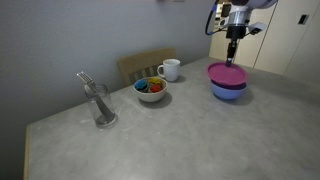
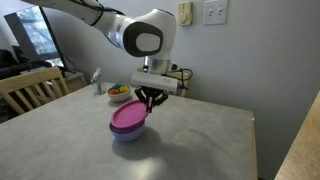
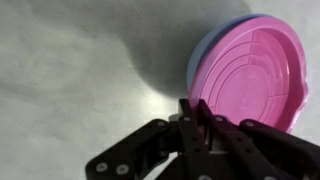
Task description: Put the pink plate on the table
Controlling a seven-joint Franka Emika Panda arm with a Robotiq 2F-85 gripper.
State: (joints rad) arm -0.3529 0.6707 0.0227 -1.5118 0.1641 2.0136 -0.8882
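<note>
**Item:** pink plate (image 1: 227, 71). Location: far right part of the table (image 1: 190, 135), held just over a lavender-blue bowl (image 1: 229, 92). It is tilted a little and not yet on the tabletop.

**Item:** gripper (image 3: 196, 110). State: in the wrist view the fingers are drawn nearly together across the plate's rim. They appear to pinch that rim and hold nothing else.

**Neighbours:**
- White bowl of colourful pieces (image 1: 151, 91) and white mug (image 1: 170, 69), both left of the plate and apart from it.
- Clear glass vessel (image 1: 99, 104), nearer and further left.

**Step in hand (judged):** lifting the plate off the bowl and carrying it to bare tabletop.

**Handling notes (judged):**
- A rim pinch on a shallow plastic plate is a thin hold, so the plate may sag or pivot.
- Raise it straight up until its underside clears the bowl's rim, so the bowl is not dragged or tipped.
- Travel slowly toward the open grey surface on the near side of the bowl, keeping away from the mug and the white bowl.
- Lower until the plate lies flat on the table, and only then release the rim.
</note>
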